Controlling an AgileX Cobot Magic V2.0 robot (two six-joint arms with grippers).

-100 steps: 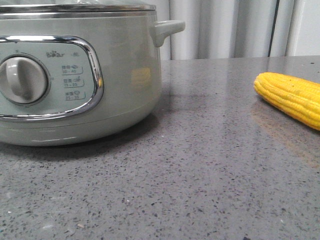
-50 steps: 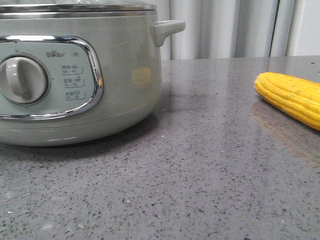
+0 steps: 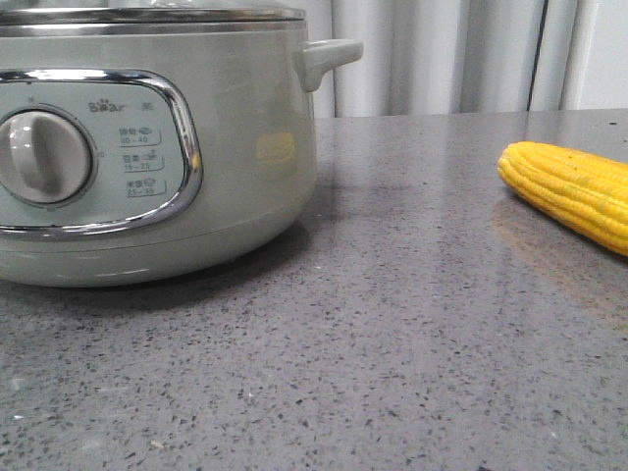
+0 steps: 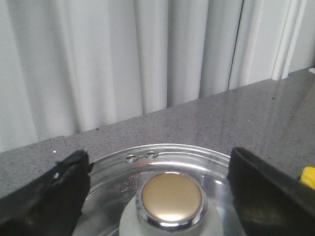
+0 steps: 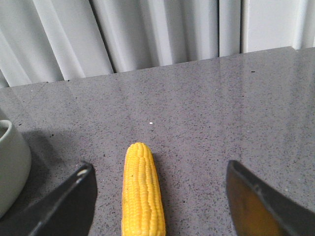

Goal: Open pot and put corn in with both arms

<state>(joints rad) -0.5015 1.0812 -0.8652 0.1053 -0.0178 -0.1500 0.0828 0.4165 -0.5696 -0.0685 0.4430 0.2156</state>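
The pale grey-green pot [image 3: 235, 147] stands at the left of the front view, its glass lid [image 3: 147, 14] on it. In the left wrist view the lid [image 4: 211, 160] lies below my left gripper [image 4: 157, 189], which is open, its black fingers [image 4: 44, 196] wide on either side of the lid's chrome knob [image 4: 172, 199] and apart from it. The yellow corn [image 3: 574, 191] lies on the table at the right. In the right wrist view my right gripper [image 5: 160, 196] is open, its fingers [image 5: 69, 204] either side of the corn [image 5: 141, 191], not touching it.
The grey speckled table [image 3: 392, 324] runs back to a wall of pale curtains [image 3: 442, 54]. The pot's side handle [image 3: 329, 57] sticks out to the right. The pot's wall [image 5: 10, 167] shows in the right wrist view, at the left edge, well apart from the corn.
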